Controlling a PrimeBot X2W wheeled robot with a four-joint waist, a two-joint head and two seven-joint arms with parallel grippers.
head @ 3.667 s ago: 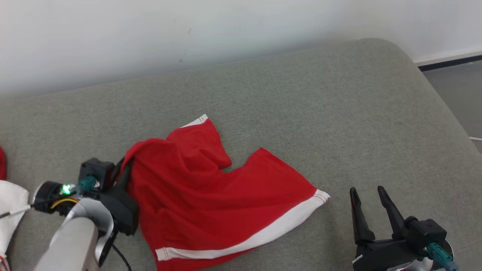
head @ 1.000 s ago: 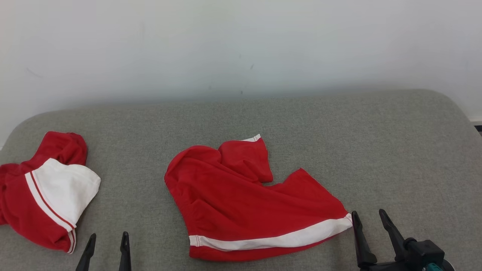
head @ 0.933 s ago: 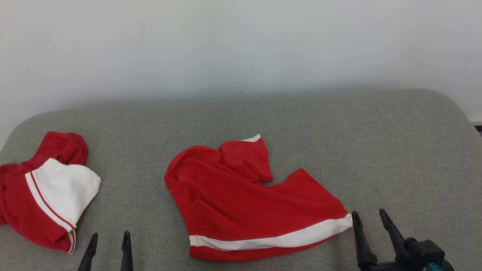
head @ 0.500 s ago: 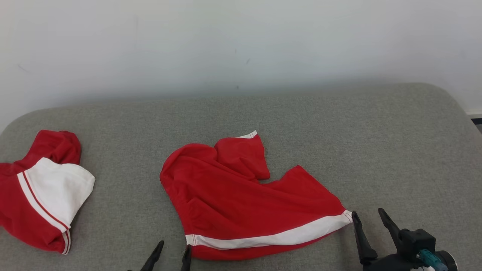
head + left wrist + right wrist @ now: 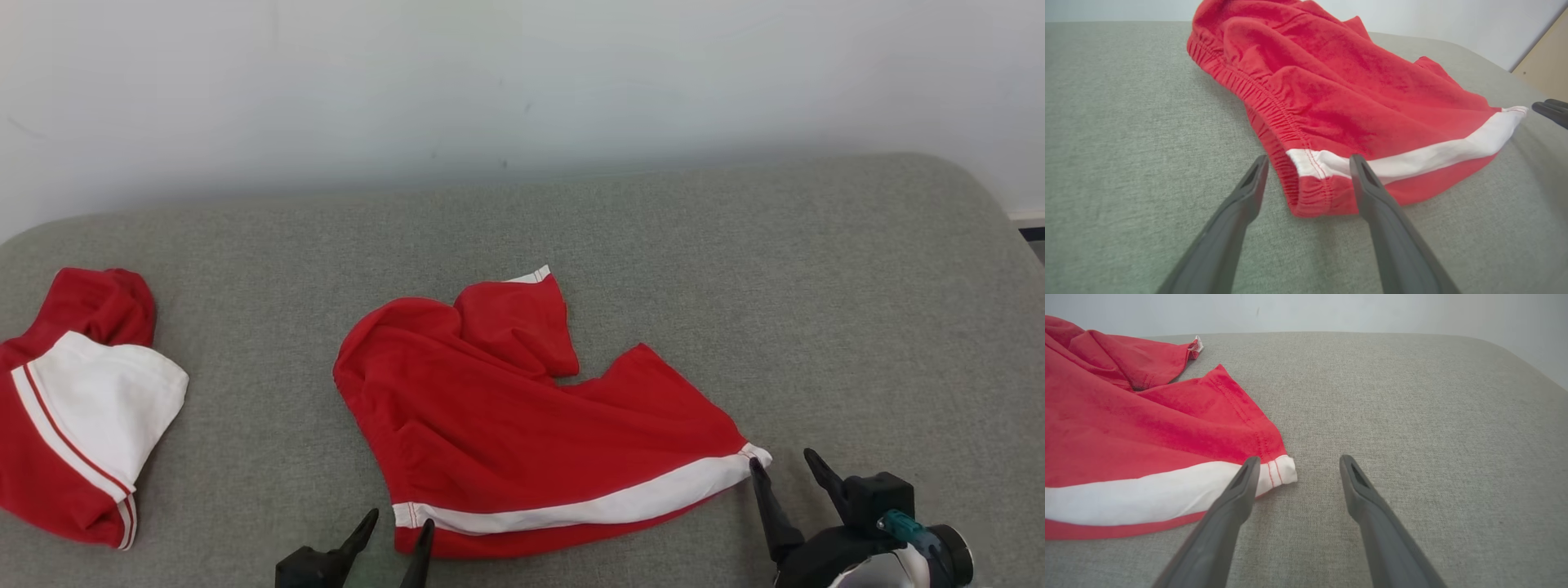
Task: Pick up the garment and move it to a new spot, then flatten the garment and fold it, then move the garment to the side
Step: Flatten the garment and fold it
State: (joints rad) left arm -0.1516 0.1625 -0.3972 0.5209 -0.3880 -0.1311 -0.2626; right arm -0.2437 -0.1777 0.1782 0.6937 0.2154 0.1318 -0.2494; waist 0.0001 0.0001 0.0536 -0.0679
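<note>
The red fabric shorts with a white stripe lie rumpled mid-way across the grey upholstered cushion. The left gripper, fingers spread wide and empty, frames their near-left waistband corner. The right gripper, equally wide, sits just beside the striped right corner. Bare cushion lies to the right and far; a bundled red-and-white garment lies at the left edge.
</note>
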